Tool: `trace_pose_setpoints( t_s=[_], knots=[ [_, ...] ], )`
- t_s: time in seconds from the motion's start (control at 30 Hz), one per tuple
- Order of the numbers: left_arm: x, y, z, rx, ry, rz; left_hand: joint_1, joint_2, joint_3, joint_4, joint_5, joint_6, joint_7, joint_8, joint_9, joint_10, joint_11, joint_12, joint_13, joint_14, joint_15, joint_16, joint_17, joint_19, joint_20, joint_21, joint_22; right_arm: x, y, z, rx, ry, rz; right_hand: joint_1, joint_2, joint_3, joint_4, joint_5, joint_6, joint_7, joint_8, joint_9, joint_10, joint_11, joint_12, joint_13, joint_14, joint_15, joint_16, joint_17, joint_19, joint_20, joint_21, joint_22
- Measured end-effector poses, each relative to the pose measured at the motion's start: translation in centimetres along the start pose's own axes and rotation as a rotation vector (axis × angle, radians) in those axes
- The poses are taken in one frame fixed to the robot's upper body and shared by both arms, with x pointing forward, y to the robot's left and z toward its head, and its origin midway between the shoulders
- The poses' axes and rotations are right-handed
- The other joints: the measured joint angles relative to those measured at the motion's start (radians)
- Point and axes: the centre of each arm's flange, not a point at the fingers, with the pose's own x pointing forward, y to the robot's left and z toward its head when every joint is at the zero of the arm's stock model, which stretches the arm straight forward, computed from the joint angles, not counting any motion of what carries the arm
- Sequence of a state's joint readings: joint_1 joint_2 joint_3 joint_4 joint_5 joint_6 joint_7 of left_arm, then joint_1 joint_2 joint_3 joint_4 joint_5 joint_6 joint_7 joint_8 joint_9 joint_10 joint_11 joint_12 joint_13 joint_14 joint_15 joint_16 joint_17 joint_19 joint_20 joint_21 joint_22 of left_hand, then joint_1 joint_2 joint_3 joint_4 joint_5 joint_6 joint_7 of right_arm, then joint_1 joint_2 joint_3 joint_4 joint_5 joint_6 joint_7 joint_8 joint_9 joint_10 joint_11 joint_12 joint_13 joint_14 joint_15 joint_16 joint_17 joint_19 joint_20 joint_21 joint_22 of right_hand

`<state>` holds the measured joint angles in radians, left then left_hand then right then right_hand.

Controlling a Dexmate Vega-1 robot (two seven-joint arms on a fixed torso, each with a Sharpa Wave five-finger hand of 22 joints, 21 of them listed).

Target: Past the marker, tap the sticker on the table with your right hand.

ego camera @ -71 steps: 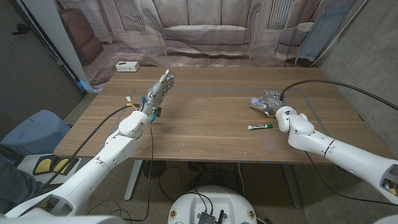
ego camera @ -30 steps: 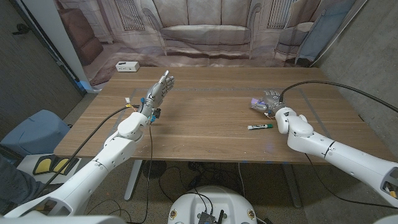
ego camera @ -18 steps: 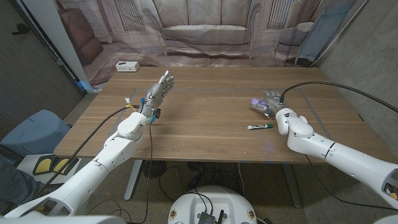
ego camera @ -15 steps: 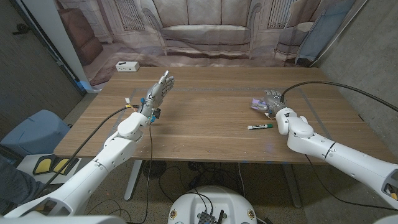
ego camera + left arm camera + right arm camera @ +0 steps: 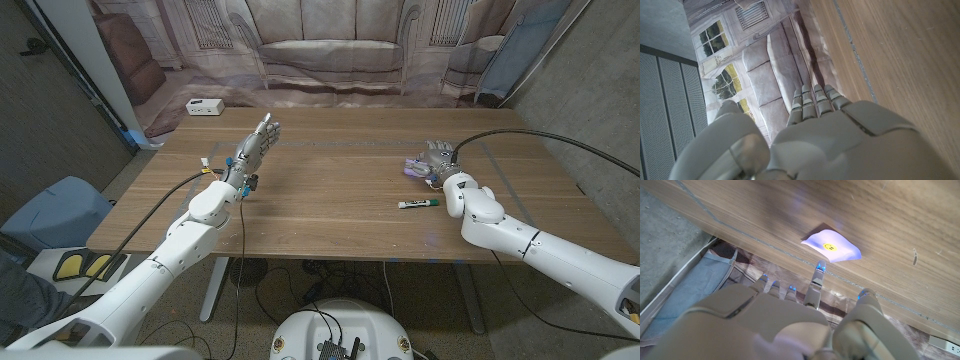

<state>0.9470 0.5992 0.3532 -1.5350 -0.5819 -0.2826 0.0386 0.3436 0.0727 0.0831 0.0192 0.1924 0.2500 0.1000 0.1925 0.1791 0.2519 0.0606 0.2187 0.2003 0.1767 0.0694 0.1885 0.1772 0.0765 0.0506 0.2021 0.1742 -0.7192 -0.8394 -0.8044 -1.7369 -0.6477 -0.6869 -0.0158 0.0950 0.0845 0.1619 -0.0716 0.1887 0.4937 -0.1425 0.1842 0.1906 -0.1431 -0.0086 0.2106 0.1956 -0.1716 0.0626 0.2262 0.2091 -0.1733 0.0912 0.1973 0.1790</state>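
Step in hand: the right robot hand [image 5: 436,159] is beyond the marker [image 5: 420,204] and hovers at the sticker [image 5: 413,166]; I judge the tap itself as not yet finished, because contact cannot be read from these pictures.
Sticker: a pale purple piece with a small smiling face, lying on the tabletop [image 5: 330,190] on the right side, just past the marker and touching or just beside the right fingers in the head view.
Right robot hand: it grasps nothing; one finger [image 5: 816,282] reaches out toward the sticker [image 5: 832,245], the others are more curled.
Left robot hand [image 5: 257,143]: released, fingers straight and together, raised over the left part of the tabletop, holding nothing.
Next move: probably a short downward press of the pointing finger on the sticker, then lifting; the marker should stay untouched.
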Motion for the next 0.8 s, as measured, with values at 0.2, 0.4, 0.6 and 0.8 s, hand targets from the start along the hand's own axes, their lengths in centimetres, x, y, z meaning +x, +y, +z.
trace_pose_setpoints(
  t_s=[0.2, 0.4, 0.6, 0.8],
  knots=[
    [0.02, -0.04, 0.08, 0.0, -0.002, -0.002, 0.0, 0.0, 0.0, 0.0, 0.0, 0.0, 0.0, 0.0, 0.0, 0.0, 0.0, 0.0, 0.0, 0.0, 0.0, 0.0, 0.0, 0.0, 0.0, 0.0, 0.0, -0.25, -0.14, -0.07, 0.002, 0.002, -0.007, 0.0, 0.0, 0.0, 0.0, 0.0, -0.025, 0.0, -0.004, 0.0, 0.0, 0.0, -0.002, 0.002, 0.0, 0.0, 0.0, 0.0, 0.0, 0.0, 0.0, 0.0],
    [0.04, -0.12, 0.19, 0.001, -0.005, -0.004, 0.0, 0.0, 0.0, 0.0, 0.0, 0.0, 0.0, 0.0, 0.0, 0.0, 0.0, 0.0, 0.0, 0.0, 0.0, 0.0, 0.0, 0.0, 0.0, 0.0, 0.0, -0.46, -0.27, -0.17, 0.004, 0.005, -0.013, 0.0, 0.0, 0.004, -0.004, 0.0, -0.14, 0.016, -0.015, 0.0, -0.021, 0.016, -0.007, 0.002, 0.0, 0.0, 0.0, 0.0, 0.0, 0.0, 0.0, 0.0],
    [-0.04, -0.24, 0.19, 0.002, -0.006, -0.005, 0.0, 0.0, 0.004, -0.004, 0.0, 0.008, 0.0, 0.0, 0.0, 0.0, 0.0, 0.0, 0.0, 0.0, 0.0, 0.0, 0.0, 0.0, 0.0, 0.0, 0.0, -0.66, -0.28, -0.27, 0.008, 0.011, -0.015, 0.0, -0.011, 0.008, -0.008, 0.0, -0.359, 0.052, -0.022, 0.0, -0.028, 0.04, -0.015, 0.005, 0.0, 0.0, -0.005, 0.001, 0.0, 0.0, 0.0, 0.0],
    [-0.15, -0.36, 0.21, 0.003, -0.006, -0.007, 0.0, 0.0, 0.004, -0.004, 0.0, 0.009, -0.002, 0.0, 0.0, 0.0, 0.0, 0.0, 0.0, 0.0, 0.0, 0.0, 0.0, 0.0, 0.0, 0.0, 0.0, -0.85, -0.19, -0.56, 0.026, 0.012, -0.021, 0.0, -0.011, 0.017, -0.022, 0.0, -0.656, 0.12, -0.022, 0.002, -0.029, 0.082, -0.019, 0.007, -0.002, 0.006, -0.018, 0.003, 0.0, 0.0, 0.007, 0.0]
  ],
)
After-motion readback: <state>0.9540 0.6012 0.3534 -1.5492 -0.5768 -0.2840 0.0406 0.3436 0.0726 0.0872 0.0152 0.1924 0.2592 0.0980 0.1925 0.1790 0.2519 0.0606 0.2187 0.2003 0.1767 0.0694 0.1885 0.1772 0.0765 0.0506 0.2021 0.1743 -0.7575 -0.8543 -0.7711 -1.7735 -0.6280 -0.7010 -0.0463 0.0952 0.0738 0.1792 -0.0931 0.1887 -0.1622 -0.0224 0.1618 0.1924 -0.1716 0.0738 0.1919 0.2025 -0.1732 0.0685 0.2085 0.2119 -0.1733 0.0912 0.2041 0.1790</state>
